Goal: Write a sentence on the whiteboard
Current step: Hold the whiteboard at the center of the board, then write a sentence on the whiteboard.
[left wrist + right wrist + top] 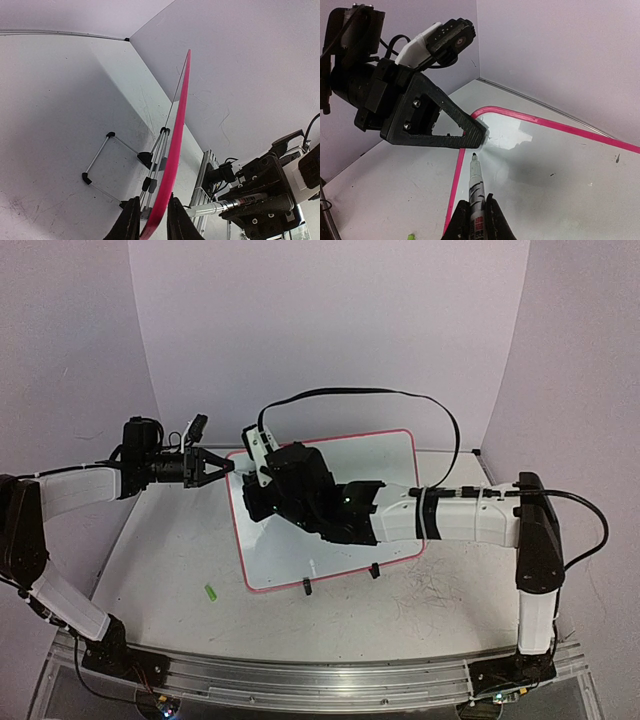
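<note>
Near the table's front edge, a small green piece [211, 593] is noted lying on the table [170, 560], left of the whiteboard [370, 455]. The whiteboard is found mid-table, propped at a tilt on two black clip feet [307, 587]. A wire stand [100, 160] is seen behind it in the left wrist view. Its face is crossed by the right arm. A marker [476, 195] is pinched between the fingers of the right gripper [477, 225], with the tip set just inside the pink rim at the board's far left corner; contact cannot be told. That same corner is straddled by the left gripper [152, 222], one finger on either side of the rim
</note>
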